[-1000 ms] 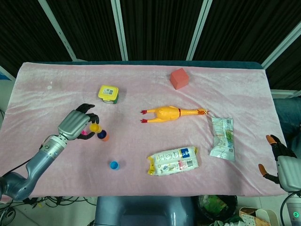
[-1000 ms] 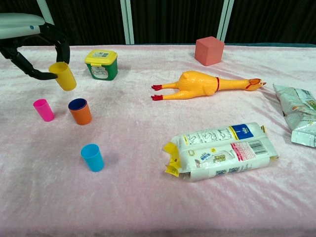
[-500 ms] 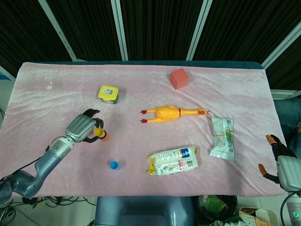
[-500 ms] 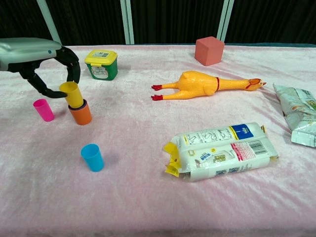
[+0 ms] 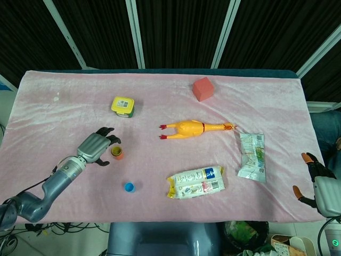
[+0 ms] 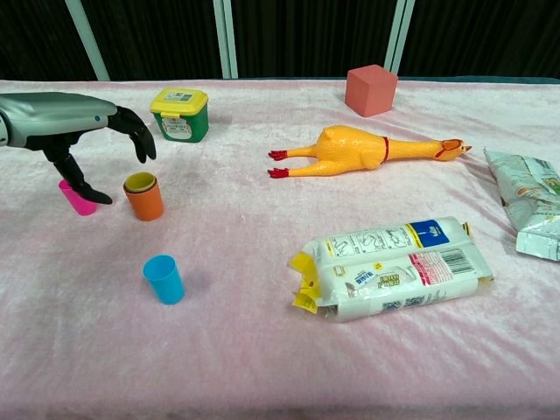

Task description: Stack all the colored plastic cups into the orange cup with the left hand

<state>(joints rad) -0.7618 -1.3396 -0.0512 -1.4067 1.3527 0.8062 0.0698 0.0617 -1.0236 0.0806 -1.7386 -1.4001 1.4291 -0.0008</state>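
Landmark: orange cup (image 6: 143, 201), upright on the pink cloth (image 6: 262, 350), left-hand part of the table.
Yellow cup (image 6: 139, 182): seated inside the orange cup, only its rim showing above.
Pink cup (image 6: 77, 198): upright, just beside the orange cup on its left, partly behind the hand's lower finger.
Blue cup (image 6: 164, 279): upright, near the orange cup, on the robot's side of it and apart from it.
Left hand (image 6: 74, 122): fingers spread, holding nothing, arched above and left of the orange cup; none seems to touch it.
Right hand (image 5: 318, 181): far across the table from the orange cup, at the edge; looks empty, fingers apart.
Handling, my guess: cups thin, light, smooth plastic; likely to tip or skid if nudged.
Where to hold, my guess: pinch the side wall near the rim, thumb opposite a finger.
Caution: the nested pair is probably top-heavier, so seat the next cup straight down.
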